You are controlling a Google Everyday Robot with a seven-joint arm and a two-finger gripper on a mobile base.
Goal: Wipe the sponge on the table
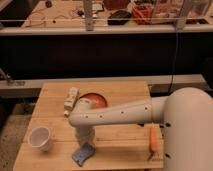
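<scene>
A white cup (40, 137) stands at front left, a pale bottle (71, 99) lies just beside an orange plate (99, 100), and a carrot (153, 138) lies at right.

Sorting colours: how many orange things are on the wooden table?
2: round orange plate at the back, partly behind the arm; orange carrot near the right edge. The gripper sits over the flat blue sponge.
</scene>
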